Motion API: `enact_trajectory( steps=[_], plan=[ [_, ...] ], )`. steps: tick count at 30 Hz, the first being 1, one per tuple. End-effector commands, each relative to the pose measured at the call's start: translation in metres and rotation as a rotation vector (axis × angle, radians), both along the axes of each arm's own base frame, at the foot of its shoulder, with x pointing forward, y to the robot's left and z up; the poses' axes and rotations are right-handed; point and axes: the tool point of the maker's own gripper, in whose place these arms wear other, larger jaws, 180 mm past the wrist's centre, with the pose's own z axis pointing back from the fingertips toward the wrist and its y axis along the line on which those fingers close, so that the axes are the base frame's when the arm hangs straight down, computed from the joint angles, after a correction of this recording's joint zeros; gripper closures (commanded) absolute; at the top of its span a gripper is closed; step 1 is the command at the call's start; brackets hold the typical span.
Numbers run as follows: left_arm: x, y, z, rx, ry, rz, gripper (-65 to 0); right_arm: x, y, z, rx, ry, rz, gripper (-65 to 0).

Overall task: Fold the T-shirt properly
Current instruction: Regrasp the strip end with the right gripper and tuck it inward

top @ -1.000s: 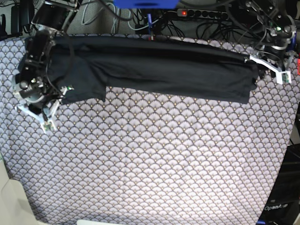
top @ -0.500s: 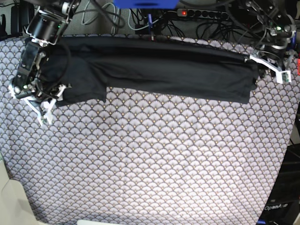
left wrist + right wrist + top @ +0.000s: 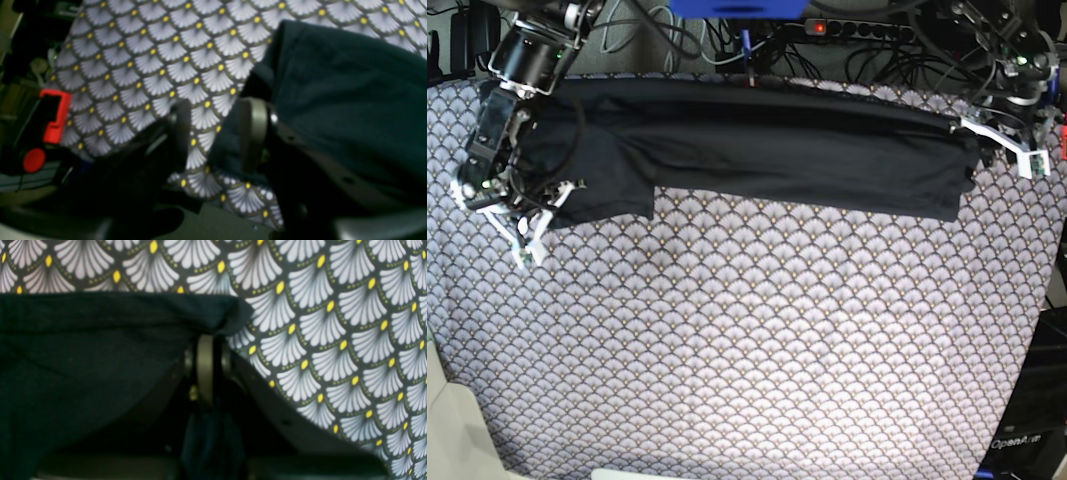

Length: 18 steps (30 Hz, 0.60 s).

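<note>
surface w/ scallop tablecloth (image 3: 757, 340) | T-shirt (image 3: 767, 150) black, long folded band across far edge, sleeve flap hanging at R-arm end | R gripper (image 3: 208, 368) fingers pinched tight on T-shirt corner | L gripper (image 3: 217, 133) fingers partly apart, hovering above T-shirt edge and cloth

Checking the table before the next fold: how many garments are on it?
1: the T-shirt, a long dark band across the far side of the tablecloth. None other shows, though folds could hide something.

Right fingers (image 3: 206, 370) pinched, left (image 3: 217, 133) apart
</note>
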Motion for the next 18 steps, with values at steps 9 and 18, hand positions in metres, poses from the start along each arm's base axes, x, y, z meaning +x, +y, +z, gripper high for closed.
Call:
enact_trajectory(
  steps=[9, 18],
  plan=[
    [0.008, 0.004, 0.014, 0.022, -0.050, -0.003, -23.8, -0.003, 0.004, 0.054, -0.109, -0.153, 0.031, 0.0],
    [0.008, 0.005, 0.014, 0.026, -0.050, -0.005, -23.8, -0.036, 0.030, 0.073, -0.162, -0.190, 0.112, 0.0]
  ],
)
